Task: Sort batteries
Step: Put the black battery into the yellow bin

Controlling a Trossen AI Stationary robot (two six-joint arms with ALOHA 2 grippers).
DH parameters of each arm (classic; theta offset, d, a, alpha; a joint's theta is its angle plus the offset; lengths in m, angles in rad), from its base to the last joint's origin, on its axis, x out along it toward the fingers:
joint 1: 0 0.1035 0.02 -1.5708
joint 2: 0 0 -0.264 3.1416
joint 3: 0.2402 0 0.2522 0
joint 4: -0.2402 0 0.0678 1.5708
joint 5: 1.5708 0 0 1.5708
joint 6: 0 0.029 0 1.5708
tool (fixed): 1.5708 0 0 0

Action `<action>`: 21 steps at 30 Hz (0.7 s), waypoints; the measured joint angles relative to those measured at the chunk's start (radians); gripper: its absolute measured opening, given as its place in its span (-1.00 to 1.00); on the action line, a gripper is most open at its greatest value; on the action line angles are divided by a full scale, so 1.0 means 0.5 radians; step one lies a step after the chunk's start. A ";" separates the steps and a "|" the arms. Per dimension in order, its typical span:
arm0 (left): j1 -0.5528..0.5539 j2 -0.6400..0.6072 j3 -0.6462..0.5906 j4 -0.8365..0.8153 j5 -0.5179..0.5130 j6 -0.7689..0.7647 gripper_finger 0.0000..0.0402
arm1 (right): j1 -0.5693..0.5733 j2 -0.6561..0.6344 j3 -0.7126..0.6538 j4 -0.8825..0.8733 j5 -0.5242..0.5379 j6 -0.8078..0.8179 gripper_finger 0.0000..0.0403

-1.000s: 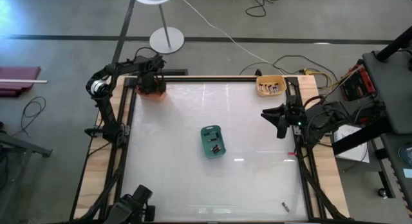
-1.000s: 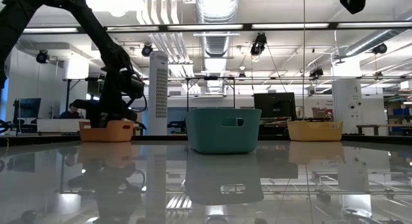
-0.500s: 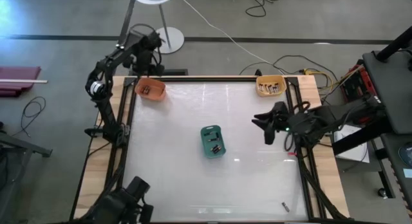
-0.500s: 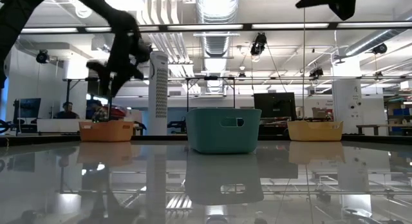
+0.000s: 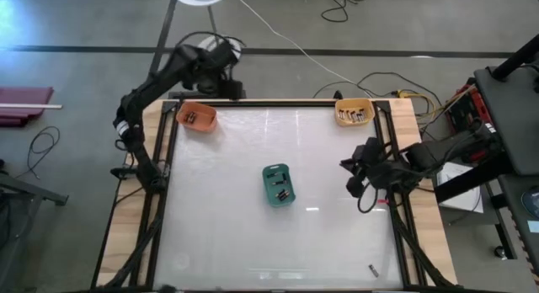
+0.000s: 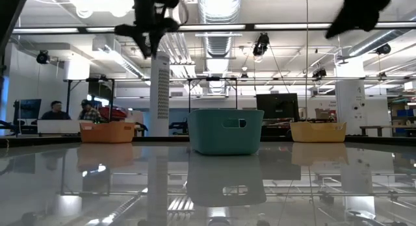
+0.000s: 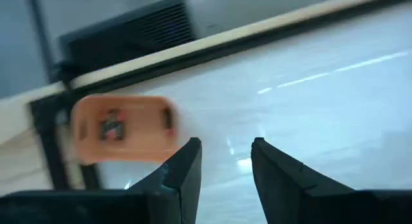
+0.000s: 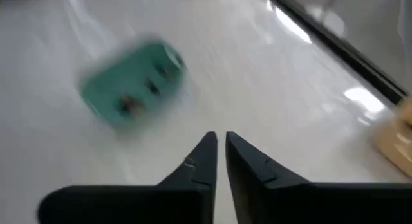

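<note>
Batteries (image 5: pixel 283 192) lie in three bins: a few dark cells in the teal bin (image 5: pixel 279 184) at mid-table, a couple in the orange bin (image 5: pixel 195 117) at the far left corner, more in the yellow bin (image 5: pixel 354 112) at the far right corner. One stray battery (image 5: pixel 372 269) sits alone on the white table (image 5: pixel 227 226) near the near right corner, well apart from every bin.

Change since a second ago: the left gripper (image 7: pixel 224 153) was down over the orange bin; it has now lifted and swung beyond the table's far edge. Its fingers stand moderately apart with nothing between them. Judgement: a drop into the orange bin is finished.

The right gripper (image 8: pixel 220 144) has moved from the far right edge nearward along the right side. Its fingers are almost together, only a thin gap, holding nothing, pointed toward the teal bin.

Cells read as small dark cylinders, some with lighter ends; finer detail is not legible. Judgement: stray cell remains unsorted.
</note>
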 joint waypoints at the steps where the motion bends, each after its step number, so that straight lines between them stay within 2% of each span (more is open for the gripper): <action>1: -0.075 0.000 0.026 0.020 0.000 0.003 -0.43 | 0.001 0.008 -0.004 -0.113 -0.033 0.023 -0.92; 5: -0.398 0.000 0.156 0.086 -0.022 0.015 -0.43 | 0.002 0.026 -0.061 -0.374 -0.188 0.235 -0.93; 9: -0.795 0.000 0.264 0.125 -0.101 0.009 -0.43 | 0.002 0.028 -0.171 -0.352 -0.292 0.486 -0.89; 12: -1.138 -0.008 0.307 0.130 -0.232 -0.041 -0.43 | 0.001 0.077 -0.233 -0.274 -0.489 0.597 -0.80; 17: -1.671 -0.032 0.272 0.178 -0.473 -0.153 -0.43 | 0.008 0.377 -0.244 -0.215 -0.807 0.774 -0.55; 21: -2.032 -0.013 0.191 0.214 -0.499 -0.368 -0.43 | 0.128 0.696 -0.159 -0.101 -0.956 1.031 -0.35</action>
